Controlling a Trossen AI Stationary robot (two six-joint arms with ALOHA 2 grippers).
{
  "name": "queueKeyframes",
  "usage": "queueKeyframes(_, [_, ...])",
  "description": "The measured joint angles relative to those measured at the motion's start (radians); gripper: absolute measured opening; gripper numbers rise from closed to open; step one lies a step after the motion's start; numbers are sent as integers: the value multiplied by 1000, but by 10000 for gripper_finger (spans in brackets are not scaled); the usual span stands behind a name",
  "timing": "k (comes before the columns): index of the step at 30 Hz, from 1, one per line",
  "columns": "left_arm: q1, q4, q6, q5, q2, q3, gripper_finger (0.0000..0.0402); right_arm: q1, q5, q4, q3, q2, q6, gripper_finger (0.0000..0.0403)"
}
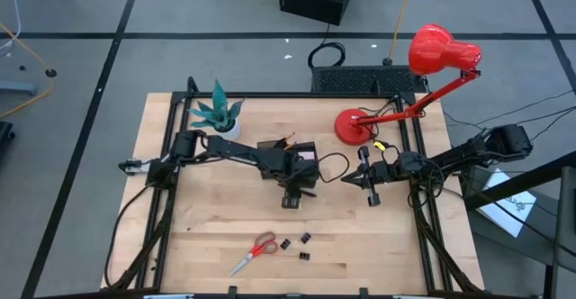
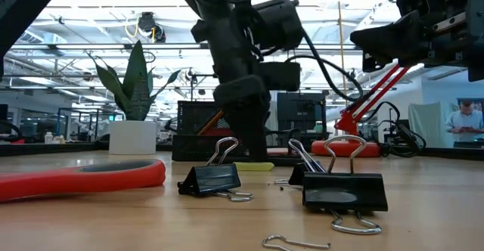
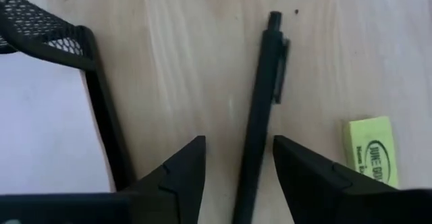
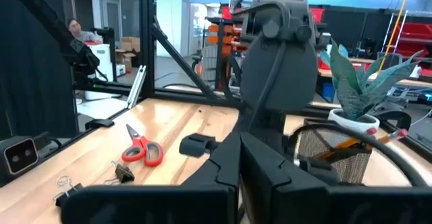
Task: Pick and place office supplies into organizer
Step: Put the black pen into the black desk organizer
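Left wrist view shows the left gripper [image 3: 237, 177] with its fingers spread, straddling a black pen [image 3: 260, 109] that lies flat on the bare wood just beside the mesh organizer [image 3: 94, 96], a yellow eraser [image 3: 370, 150] close on the pen's other side. High view puts the right gripper [image 1: 372, 184] near the red lamp base [image 1: 353, 127], fingers clenched on nothing — the scissors [image 1: 256, 249] and binder clips [image 1: 297, 245] lie well apart near the table's front edge, open wood all around them.

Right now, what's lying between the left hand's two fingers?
A black pen lies on the wood between the open fingers of the left hand, untouched; the left wrist view shows it.
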Motion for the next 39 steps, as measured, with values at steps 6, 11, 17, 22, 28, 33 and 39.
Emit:
queueKeyframes(6, [-3,-13,-6,6,29,1,139,0,0,-6,0,0,-1,4])
queueKeyframes(11, [-10,10,-3,8,32,0,69,0,0,-1,0,0,-1,4])
queueKeyframes(17, [-12,18,3,40,32,0,17,0,0,1,0,0,-1,4])
queueKeyframes(22, [-12,53,21,54,16,-3,38,0,0,0,0,0,-1,4])
queueKeyframes(28, [-22,109,62,94,-64,-11,20,0,0,-3,0,0,0,4])
queueKeyframes(33, [-18,122,93,52,-190,-5,17,0,-1,-5,0,0,0,4])
queueKeyframes(39, [-29,73,144,-55,-360,-6,33,0,-1,-6,0,0,0,4])
